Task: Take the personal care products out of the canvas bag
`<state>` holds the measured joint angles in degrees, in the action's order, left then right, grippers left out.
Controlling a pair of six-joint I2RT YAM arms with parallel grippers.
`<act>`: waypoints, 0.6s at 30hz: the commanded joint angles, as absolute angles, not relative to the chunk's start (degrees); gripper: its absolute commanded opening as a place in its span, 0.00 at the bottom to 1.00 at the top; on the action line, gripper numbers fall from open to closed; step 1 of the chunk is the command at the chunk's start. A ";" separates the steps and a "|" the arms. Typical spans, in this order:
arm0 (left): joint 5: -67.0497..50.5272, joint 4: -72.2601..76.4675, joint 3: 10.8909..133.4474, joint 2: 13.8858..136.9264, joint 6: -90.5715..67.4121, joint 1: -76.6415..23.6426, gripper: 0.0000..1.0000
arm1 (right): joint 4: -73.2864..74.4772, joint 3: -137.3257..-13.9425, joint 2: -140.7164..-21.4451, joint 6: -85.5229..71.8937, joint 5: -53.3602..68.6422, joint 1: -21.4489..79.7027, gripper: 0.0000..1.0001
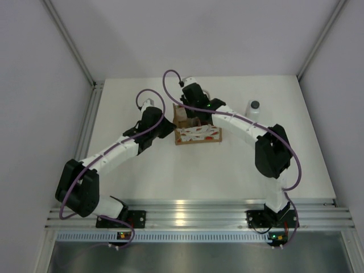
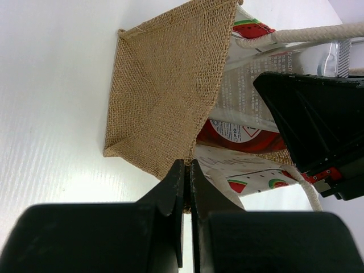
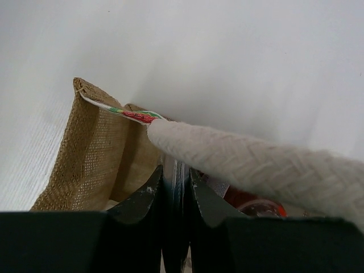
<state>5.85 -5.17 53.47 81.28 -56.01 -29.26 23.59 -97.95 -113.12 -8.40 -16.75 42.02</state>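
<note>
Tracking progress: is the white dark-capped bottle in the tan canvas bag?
Out: the white bottle with dark round cap stands on the table, apart from the tan canvas bag.

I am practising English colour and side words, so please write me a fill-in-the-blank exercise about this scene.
1. The capped bottle standing outside the canvas bag is ____.
2. The ____ arm's fingers pinch the bag's tan side.
3. Inside the bag, one bottle is bright ____.
Missing words: white; left; red.
</note>
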 commanded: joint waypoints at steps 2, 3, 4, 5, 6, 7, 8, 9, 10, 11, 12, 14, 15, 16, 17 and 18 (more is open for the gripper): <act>6.94 -5.71 54.93 81.47 -56.25 -28.92 0.00 | 23.47 -97.82 -110.05 -10.72 -19.42 43.50 0.00; 7.03 -5.71 54.84 81.39 -56.34 -28.92 0.00 | 23.55 -97.65 -109.52 -10.90 -19.68 43.94 0.00; 7.29 -5.71 54.67 81.30 -56.60 -29.00 0.00 | 23.47 -97.12 -108.21 -11.07 -20.04 44.12 0.00; 7.56 -5.71 54.58 81.21 -56.78 -29.00 0.00 | 23.38 -96.95 -107.58 -11.16 -20.47 44.30 0.00; 7.73 -5.71 54.49 81.04 -56.86 -29.00 0.00 | 23.47 -96.68 -106.45 -11.60 -21.00 44.64 0.00; 7.91 -5.71 54.41 80.95 -57.21 -29.00 0.00 | 23.47 -96.51 -105.91 -11.69 -21.27 44.82 0.00; 8.17 -5.71 54.23 80.69 -57.39 -29.00 0.00 | 23.47 -96.24 -105.47 -11.86 -21.44 44.74 0.00; 8.26 -5.71 54.14 80.68 -57.48 -29.00 0.00 | 23.47 -96.15 -104.69 -11.87 -21.53 44.82 0.00; 8.35 -5.71 54.14 80.51 -57.65 -29.00 0.00 | 23.47 -95.98 -104.33 -11.87 -21.62 44.91 0.00; 8.35 -5.71 53.97 80.51 -57.74 -28.92 0.00 | 23.47 -95.89 -103.98 -11.60 -21.71 44.91 0.00; 8.35 -5.71 53.96 80.51 -57.83 -28.92 0.00 | 23.38 -95.71 -103.54 -11.43 -21.80 44.91 0.00; 8.35 -5.63 53.88 80.42 -58.01 -28.92 0.00 | 22.85 -95.19 -103.01 -11.43 -22.06 44.91 0.00; 8.26 -5.63 53.79 80.33 -57.92 -29.00 0.00 | 22.76 -95.01 -102.57 -11.43 -21.80 44.91 0.00; 8.35 -5.71 53.70 80.33 -58.01 -29.00 0.00 | 22.50 -94.84 -102.48 -11.43 -21.62 44.91 0.00; 8.35 -5.71 53.70 80.16 -58.01 -28.92 0.00 | 22.59 -94.75 -102.22 -11.43 -21.27 45.00 0.00; 8.44 -5.71 53.53 80.16 -58.09 -29.00 0.00 | 22.59 -94.57 -101.87 -11.34 -21.36 45.26 0.00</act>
